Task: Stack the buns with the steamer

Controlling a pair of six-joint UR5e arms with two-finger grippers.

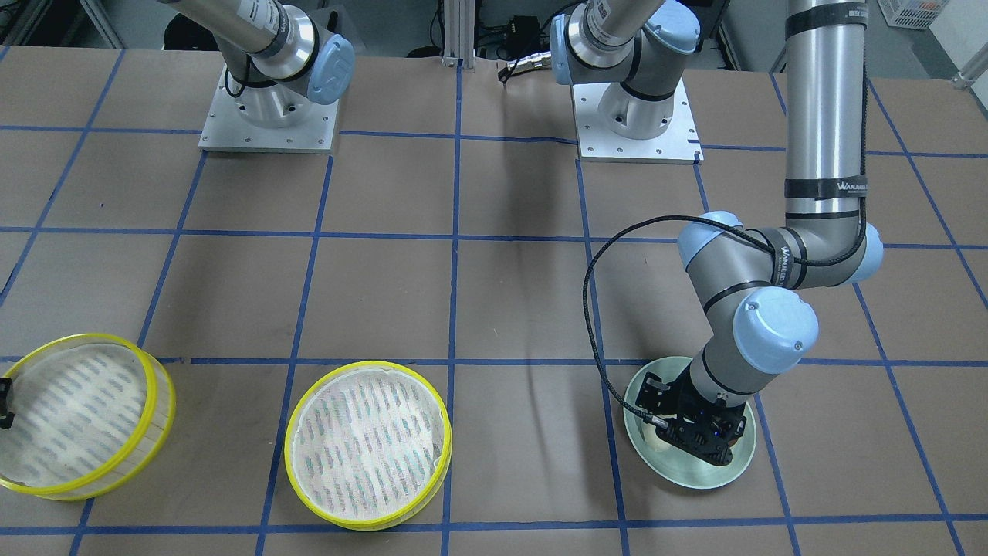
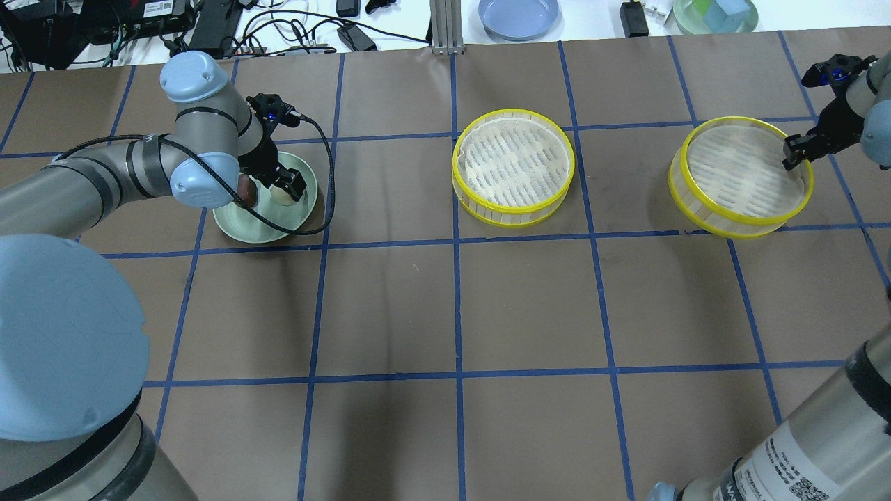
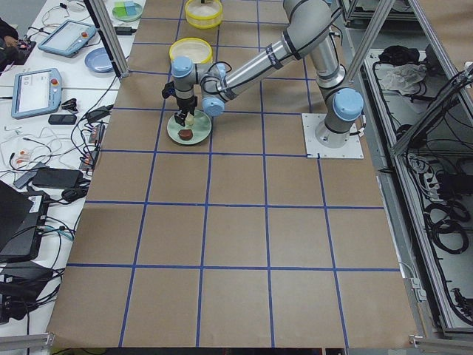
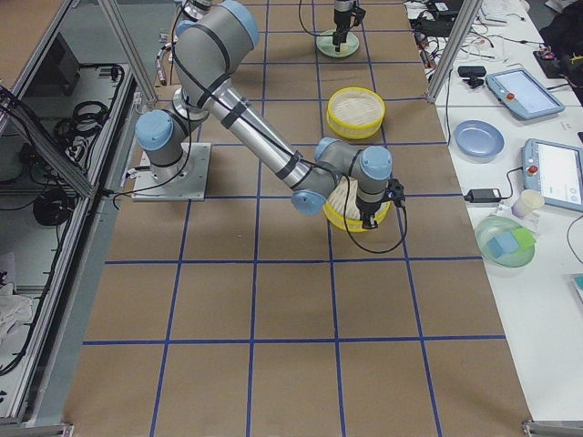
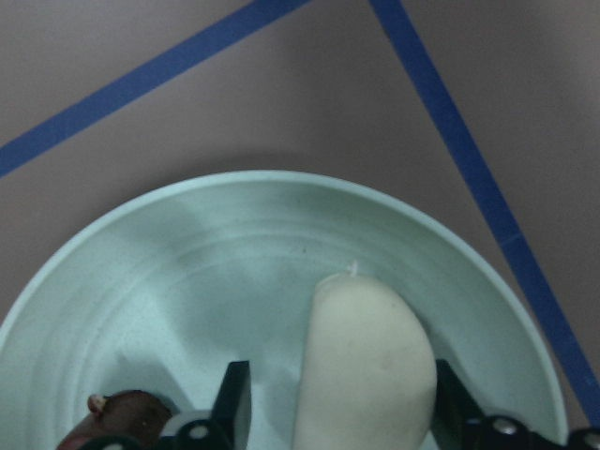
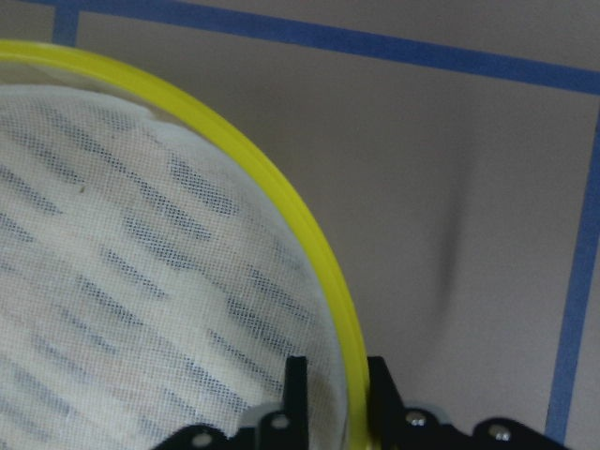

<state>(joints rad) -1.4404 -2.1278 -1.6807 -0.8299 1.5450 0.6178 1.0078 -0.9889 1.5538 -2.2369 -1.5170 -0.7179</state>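
Two buns lay on the pale green plate at the left end of the counter. The cream bun sat between the left jaws, which stood open around it with a gap showing along one flank, and the dark bun lay just beside it. Both would probably be light, soft and easily dented, the glossy dark one perhaps the more slippery. A gentle squeeze low across the widest flanks seemed the safest hold. The right jaws stood narrow astride the yellow rim of the outer steamer tray, one inside and one outside, not yet pinching the wall. That tray looked light, with a stiff rim but a thin translucent side likely to flex, so the rim was the sensible place to take it. The middle steamer tray sat well apart, unheld. Brown paper gridded with blue tape covered the counter, flat and matte. Beyond its far edge a white bench carried cables and a blue dish.
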